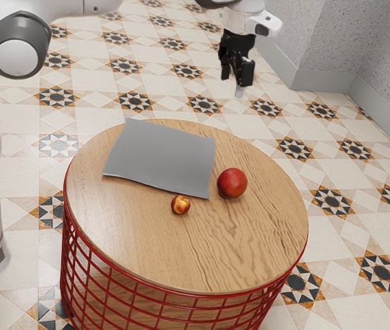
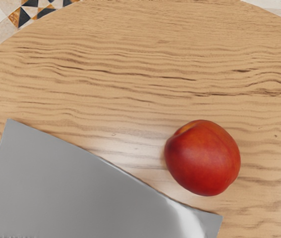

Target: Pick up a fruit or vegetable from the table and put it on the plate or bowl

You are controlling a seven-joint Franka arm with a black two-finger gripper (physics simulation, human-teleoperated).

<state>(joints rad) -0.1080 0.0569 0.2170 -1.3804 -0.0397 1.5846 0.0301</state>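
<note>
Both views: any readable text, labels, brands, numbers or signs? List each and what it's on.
None: no readable text in either view.
On the grey sheet: blank.
On the large red fruit and the small fruit: no sticker or label.
On the wooden tabletop: grain only.
On the floor tiles: star pattern, no signs.
On the gripper: no marking that can be read.

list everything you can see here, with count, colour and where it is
table: 1, wood top, red wire base, middle
flat sheet: 1, grey, table's far side
large fruit: 1, red, beside the sheet's corner, not touching
small fruit: 1, red-yellow, by the sheet's near edge
floor: cream tiles, dark stars, around the table
wall: grey, exterior view's upper right
arm: 1, white, exterior view's left
pincer: 1, black, open, empty, above the table's far edge
</note>
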